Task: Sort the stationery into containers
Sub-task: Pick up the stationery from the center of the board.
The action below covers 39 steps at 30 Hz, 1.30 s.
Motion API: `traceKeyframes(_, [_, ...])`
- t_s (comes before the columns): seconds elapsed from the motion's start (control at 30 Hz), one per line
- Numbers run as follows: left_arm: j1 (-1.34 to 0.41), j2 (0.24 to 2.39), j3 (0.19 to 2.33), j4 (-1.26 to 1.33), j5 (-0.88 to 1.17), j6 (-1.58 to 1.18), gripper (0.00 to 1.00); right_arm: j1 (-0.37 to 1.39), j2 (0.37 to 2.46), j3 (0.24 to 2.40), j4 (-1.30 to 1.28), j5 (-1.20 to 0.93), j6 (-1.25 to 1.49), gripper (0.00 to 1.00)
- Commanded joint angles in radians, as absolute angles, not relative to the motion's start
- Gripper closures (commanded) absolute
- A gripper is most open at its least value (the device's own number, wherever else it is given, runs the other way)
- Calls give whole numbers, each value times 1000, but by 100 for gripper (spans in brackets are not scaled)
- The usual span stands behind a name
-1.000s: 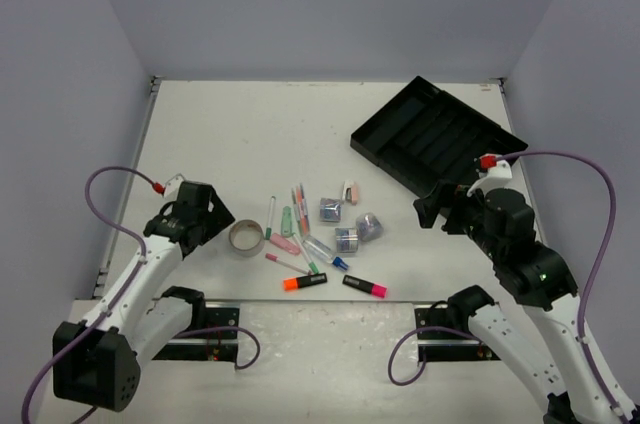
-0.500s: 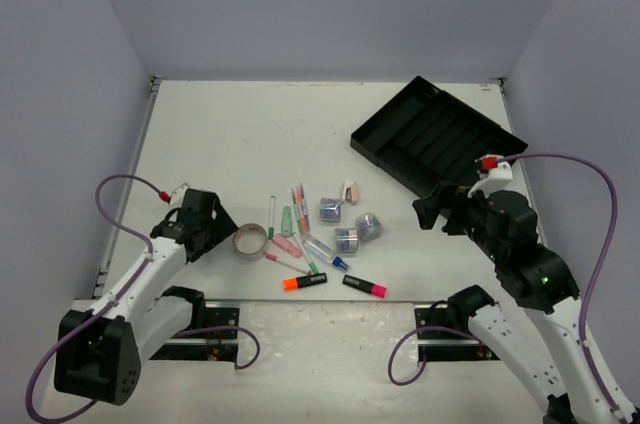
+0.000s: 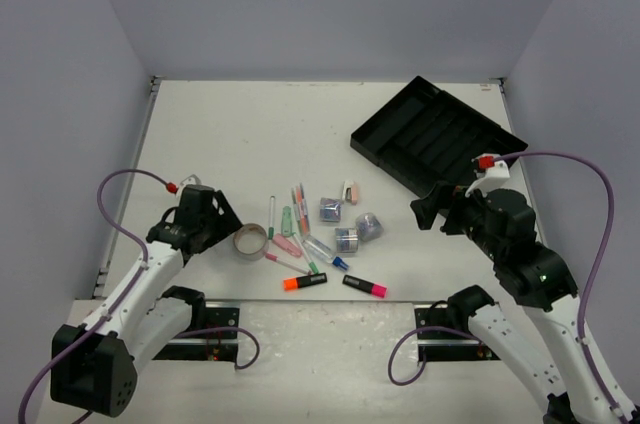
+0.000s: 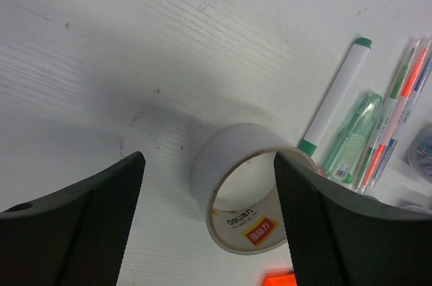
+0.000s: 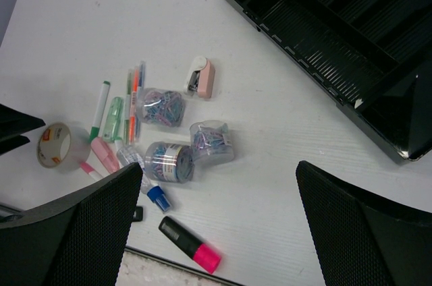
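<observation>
Both left gripper (image 4: 209, 159) and right gripper (image 5: 219, 166) gape; centre the left on the tape ring (image 4: 260, 229), at its four o'clock, then squeeze.

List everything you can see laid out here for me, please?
tray: one, black, long compartments, far right, looks empty
tape ring: one, grey-white, near left
pens: several, pink, green, white, loose pile in the middle
clear tubs: three, shiny blue-purple contents, right of the pens
small item: one, pink and white, beyond the clear tubs
highlighters: two, black, one orange end, one pink end, near edge
left hand: open, straddling the tape ring
right hand: open, hovering near the tray
</observation>
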State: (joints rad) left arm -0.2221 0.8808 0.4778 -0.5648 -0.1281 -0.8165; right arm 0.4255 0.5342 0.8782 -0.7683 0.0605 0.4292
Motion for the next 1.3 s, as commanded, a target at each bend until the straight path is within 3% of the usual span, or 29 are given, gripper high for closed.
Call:
traceKeyframes(0.0, [-230, 870, 499, -548, -64, -799, 21, 428, 545, 871, -729, 42, 413, 1])
traceKeyframes(0.13, [-235, 861, 492, -554, -48, -808, 25, 428, 539, 871, -726, 37, 410, 1])
traceKeyframes(0.37, [-242, 891, 473, -545, -57, -819, 49, 429, 526, 870, -719, 35, 411, 1])
traceKeyframes(0.57, [-244, 894, 462, -534, -83, -820, 51, 428, 514, 870, -717, 29, 410, 1])
traceKeyframes(0.8, [-255, 955, 443, -499, -127, -822, 89, 428, 525, 880, -718, 23, 411, 1])
traceKeyframes(1.07, [-255, 946, 457, -502, -184, -827, 91, 428, 555, 894, -720, 12, 411, 1])
traceKeyframes(1.27, [-255, 1000, 466, -469, -204, -802, 85, 428, 577, 891, -700, 3, 416, 1])
